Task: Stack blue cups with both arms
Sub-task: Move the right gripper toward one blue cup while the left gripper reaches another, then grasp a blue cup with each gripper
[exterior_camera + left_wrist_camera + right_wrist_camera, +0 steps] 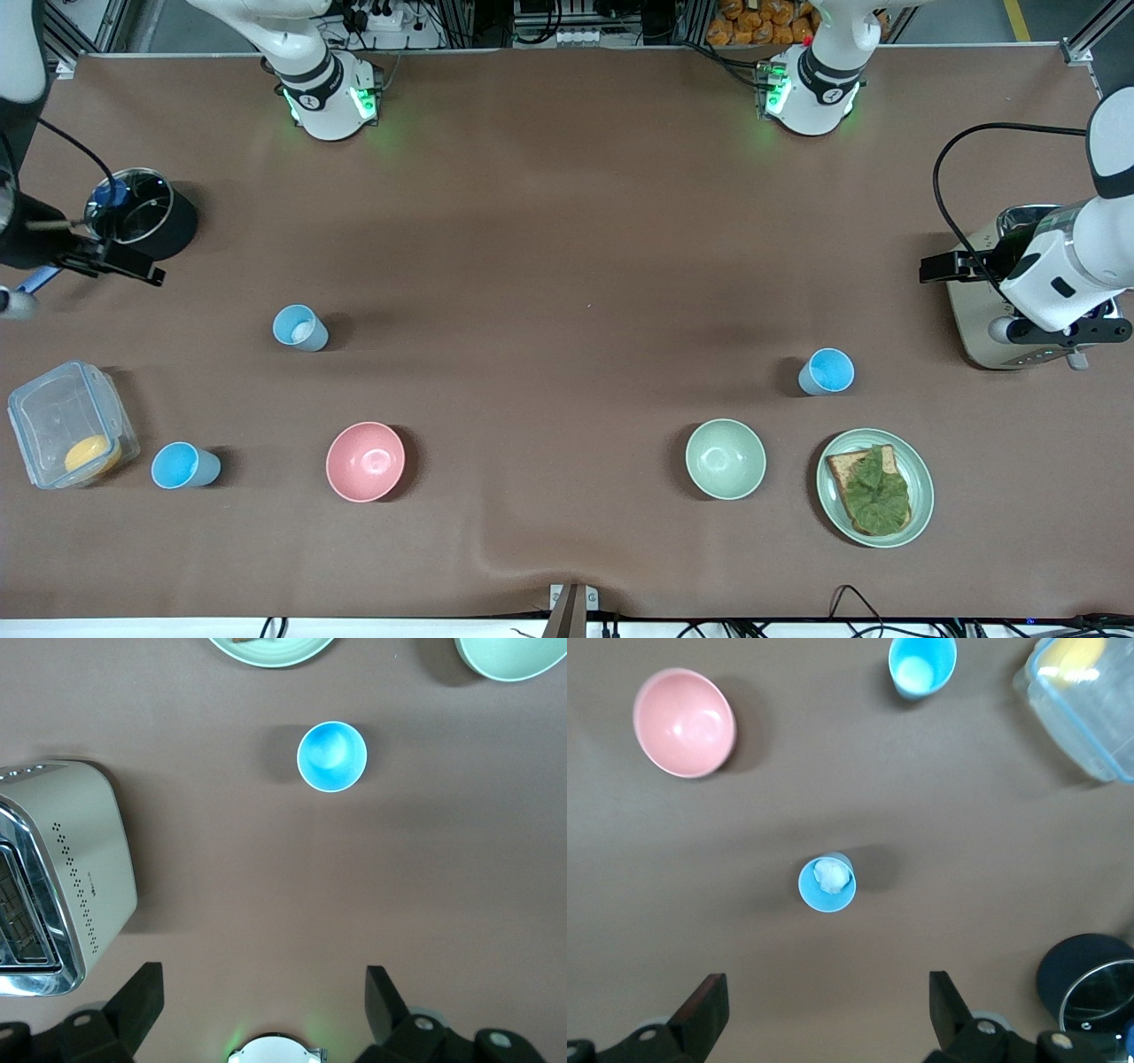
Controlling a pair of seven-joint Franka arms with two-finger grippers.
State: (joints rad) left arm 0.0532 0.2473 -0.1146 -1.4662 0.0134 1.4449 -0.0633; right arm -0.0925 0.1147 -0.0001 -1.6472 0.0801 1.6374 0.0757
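Brown cloth covers the surface (567, 221), where three blue cups stand apart: one (827, 371) near the toaster (1001, 301), one (300, 328) holding something white, one (183, 466) beside the clear box (66, 425). Both wrist views alone show open jaws: the left gripper (264, 997) over bare cloth by the toaster, the right gripper (828, 1001) near the black pot (142, 217). No writing is readable.
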